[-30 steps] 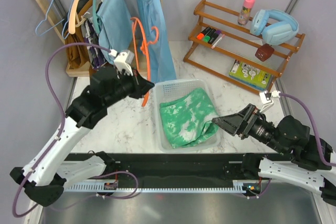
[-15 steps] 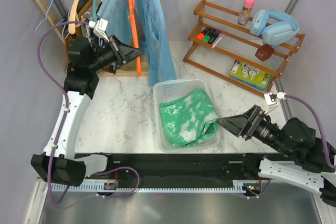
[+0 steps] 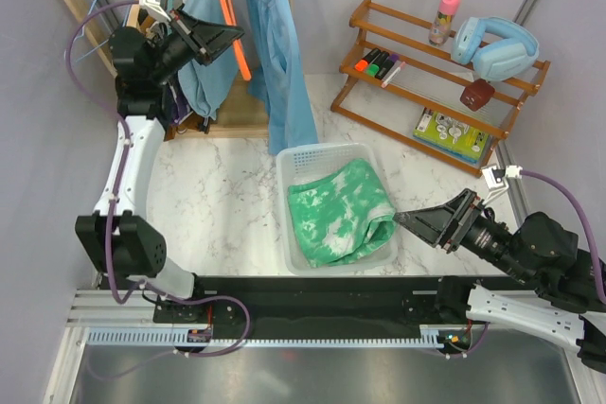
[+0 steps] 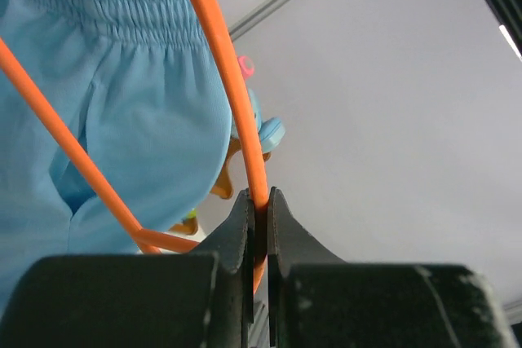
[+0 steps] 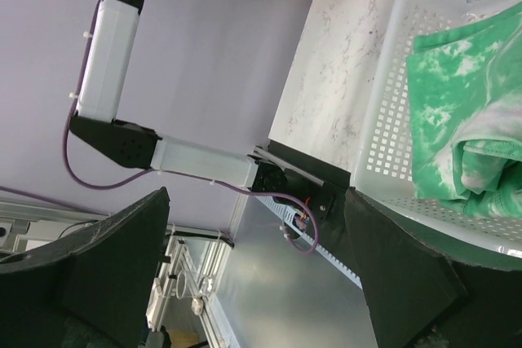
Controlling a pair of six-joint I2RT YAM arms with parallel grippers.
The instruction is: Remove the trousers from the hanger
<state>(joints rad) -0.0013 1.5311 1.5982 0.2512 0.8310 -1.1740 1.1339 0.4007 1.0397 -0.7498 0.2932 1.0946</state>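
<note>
Left tool (image 4: pixel 258 201) clenched on the thin orange plastic hanger (image 4: pixel 235 99), held high, probably for rehanging; green-and-white fabric trousers (image 3: pixel 341 210) lie in the white mesh basket (image 3: pixel 284 169) beside the released right tool (image 3: pixel 405 220).

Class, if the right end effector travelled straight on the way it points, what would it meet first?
Most likely the right end effector passes high over the basket and meets the left arm. Depth is unclear, so it could touch the left side wall first.
</note>
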